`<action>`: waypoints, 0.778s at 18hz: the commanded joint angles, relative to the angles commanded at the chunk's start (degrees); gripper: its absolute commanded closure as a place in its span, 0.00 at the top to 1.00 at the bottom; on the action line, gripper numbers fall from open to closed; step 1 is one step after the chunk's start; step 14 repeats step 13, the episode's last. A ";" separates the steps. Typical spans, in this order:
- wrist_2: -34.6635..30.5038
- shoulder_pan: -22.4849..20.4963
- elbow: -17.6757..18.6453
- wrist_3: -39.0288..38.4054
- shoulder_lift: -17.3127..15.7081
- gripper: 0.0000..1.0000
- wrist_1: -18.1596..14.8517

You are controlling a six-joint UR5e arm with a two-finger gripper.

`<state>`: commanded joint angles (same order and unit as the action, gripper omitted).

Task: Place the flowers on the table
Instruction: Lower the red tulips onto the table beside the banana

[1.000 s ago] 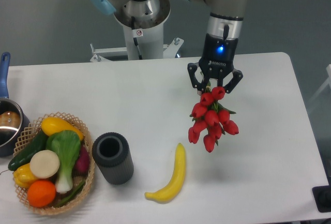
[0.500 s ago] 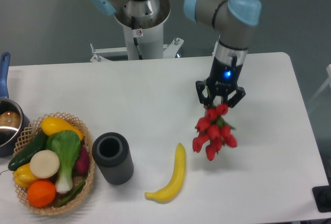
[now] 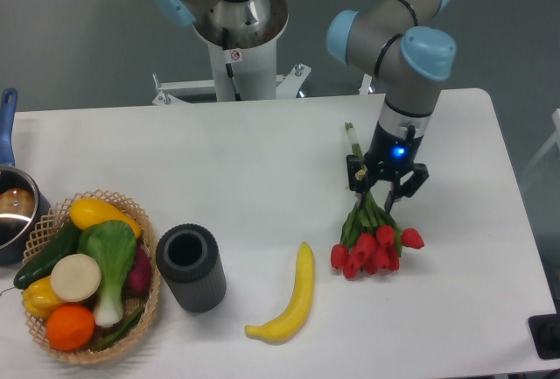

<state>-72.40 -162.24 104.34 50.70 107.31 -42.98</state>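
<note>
The flowers [image 3: 374, 248], a bunch of red tulips with green leaves, lie low over the right part of the white table [image 3: 219, 160]. Their red heads point toward the front edge and seem to rest on the surface. The green stem end [image 3: 352, 134] sticks out toward the back, past the wrist. My gripper [image 3: 385, 193] points down and is shut on the bundled stems just above the leaves. Whether the stems touch the table is hidden by the gripper.
A yellow banana [image 3: 293, 296] lies just left of the flower heads. A black cylinder vase [image 3: 191, 267] stands further left. A wicker basket [image 3: 87, 278] of vegetables and a pot [image 3: 13, 208] are at the left edge. The arm's base [image 3: 236, 38] stands behind the table.
The gripper has moved right and down with the flowers. The bunch has tipped from hanging upright to lying nearly flat, heads near the table, stem end now showing behind the wrist.
</note>
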 joint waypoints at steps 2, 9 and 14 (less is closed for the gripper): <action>-6.23 -0.09 -1.85 4.47 0.00 1.00 -0.09; -17.51 -0.18 -2.39 19.59 -0.09 1.00 -0.18; -19.45 -0.35 -2.39 24.10 0.00 1.00 -0.26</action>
